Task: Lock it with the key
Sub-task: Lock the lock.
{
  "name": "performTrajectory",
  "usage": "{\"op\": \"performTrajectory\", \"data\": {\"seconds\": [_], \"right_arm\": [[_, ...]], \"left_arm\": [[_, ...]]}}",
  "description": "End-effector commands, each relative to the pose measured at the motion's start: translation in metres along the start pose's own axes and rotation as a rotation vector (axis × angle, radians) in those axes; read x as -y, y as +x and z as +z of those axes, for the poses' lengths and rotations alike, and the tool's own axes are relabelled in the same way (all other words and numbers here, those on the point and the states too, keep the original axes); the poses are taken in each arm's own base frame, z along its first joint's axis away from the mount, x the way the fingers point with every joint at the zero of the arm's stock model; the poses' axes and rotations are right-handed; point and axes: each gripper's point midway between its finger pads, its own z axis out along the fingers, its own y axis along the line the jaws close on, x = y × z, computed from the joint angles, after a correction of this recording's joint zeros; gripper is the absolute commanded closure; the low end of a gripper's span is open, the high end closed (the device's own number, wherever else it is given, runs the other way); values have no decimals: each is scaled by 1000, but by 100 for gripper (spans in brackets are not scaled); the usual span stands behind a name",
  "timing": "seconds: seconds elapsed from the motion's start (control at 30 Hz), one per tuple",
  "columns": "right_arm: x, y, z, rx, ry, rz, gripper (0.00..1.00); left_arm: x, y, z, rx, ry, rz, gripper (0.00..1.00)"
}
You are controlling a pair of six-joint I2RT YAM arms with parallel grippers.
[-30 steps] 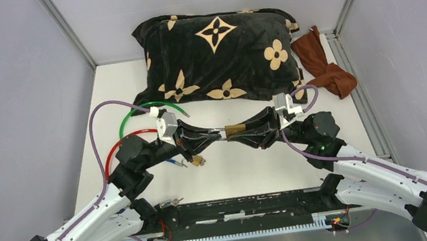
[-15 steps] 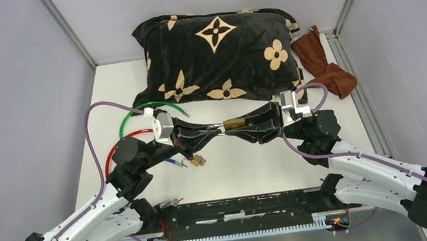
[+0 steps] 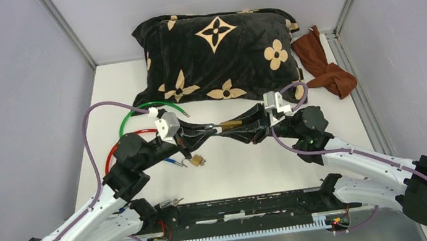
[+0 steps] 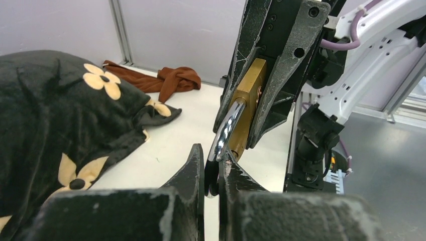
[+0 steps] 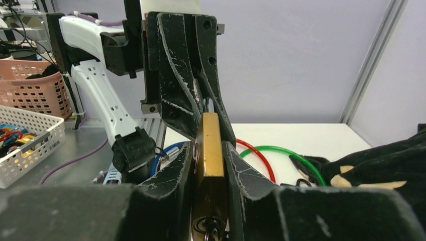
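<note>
A brass padlock (image 3: 233,124) hangs in the air between the two arms, above the table's middle. My right gripper (image 5: 208,150) is shut on its brass body (image 5: 210,130), one finger on each flat side. My left gripper (image 4: 213,161) is shut on the silver shackle (image 4: 226,128), which curves out of the body (image 4: 249,98). In the top view the left gripper (image 3: 215,129) and right gripper (image 3: 229,127) meet tip to tip. A dark ring (image 5: 208,230) sits at the lock's keyhole end. The key itself I cannot make out.
A black flowered pillow (image 3: 218,54) lies at the back, with a brown cloth (image 3: 326,68) to its right. Green (image 3: 135,113), red (image 3: 116,149) and blue cable loops lie under the left arm. A small brass padlock (image 3: 196,159) rests on the table near the left wrist.
The padlock and both grippers have shifted a little to the left and toward the back. The right wrist followed leftward. Both grips are unchanged.
</note>
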Motion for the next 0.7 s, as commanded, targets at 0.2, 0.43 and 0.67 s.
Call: {"op": "performTrajectory", "data": {"seconds": [0.2,0.43,0.67], "right_arm": [[-12,97,-1,-240,-37,181,100],[-12,50,14,-124,-53,151,100],[-12,84,6,-184,-41,195,100]], "left_arm": [[70,20,18,-81,356,-64,98],[86,60,10,-141,391,-178,98],[94,34,20,-106,431,-121,98]]}}
